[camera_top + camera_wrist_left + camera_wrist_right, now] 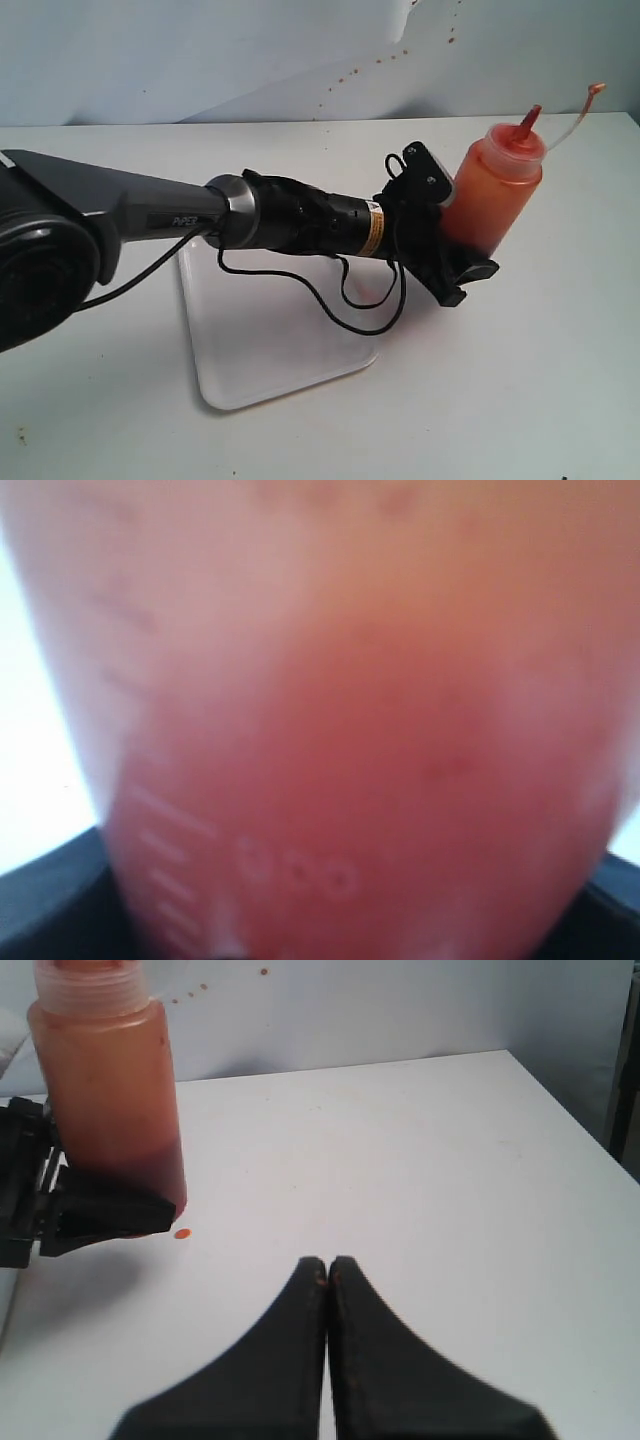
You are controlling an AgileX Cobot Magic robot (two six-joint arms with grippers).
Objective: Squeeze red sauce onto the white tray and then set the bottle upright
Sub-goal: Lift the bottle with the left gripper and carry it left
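The bottle, orange-red and darker at its base, is held tilted, its top leaning right, just right of the white tray. Its red nozzle points up and the cap hangs on its tether. My left gripper is shut on the bottle's lower half; the bottle fills the left wrist view. In the right wrist view the bottle is at the far left, with my right gripper shut on nothing over bare table. No glossy red sauce blob shows; the left arm covers part of the tray.
A small orange spot lies on the table beside the bottle's base. A black cable hangs from the left arm over the tray. Orange specks mark the back wall. The table's right edge is near.
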